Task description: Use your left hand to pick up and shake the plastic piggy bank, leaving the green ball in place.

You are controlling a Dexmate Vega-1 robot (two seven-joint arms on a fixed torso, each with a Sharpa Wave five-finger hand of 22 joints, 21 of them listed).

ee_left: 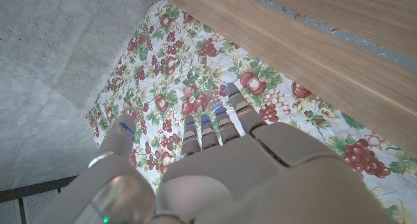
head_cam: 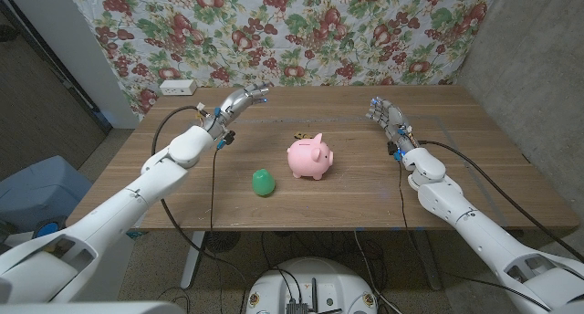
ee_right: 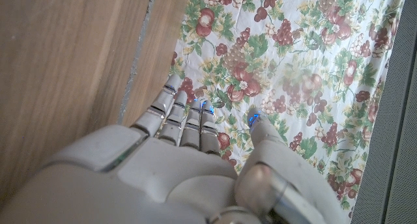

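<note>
Two things sit near the middle of the wooden table [head_cam: 474, 168]: a pink plastic piggy bank [head_cam: 310, 157], standing upright with its snout toward the robot's right, and a green ball [head_cam: 264, 182] just beside it, on its left and a little nearer the robot. We see a clear gap between them; they do not touch.

We find the left hand [head_cam: 239, 102] raised above the table's far left part, well apart from the piggy bank, its fingers stretched out and spread, holding nothing. From the left wrist view we look along the palm of that hand [ee_left: 221, 172]; its fingers [ee_left: 236, 107] reach out straight with small gaps between them, against the floral cloth [ee_left: 189, 68] and the table's wooden edge.

We see the right hand [head_cam: 385, 113] over the far right part of the table, also well away from both things, with its fingers extended and slightly apart, nothing in them. In the right wrist view the same hand [ee_right: 176, 165] shows its fingers [ee_right: 189, 120] lying side by side and straight, the thumb set off to one side, over wood and the fruit-patterned cloth.

A white box [head_cam: 178, 86] lies at the table's far left corner, by the cloth backdrop. We also notice a small dark object [head_cam: 299, 134] just behind the piggy bank, too small for us to tell what it is.
</note>
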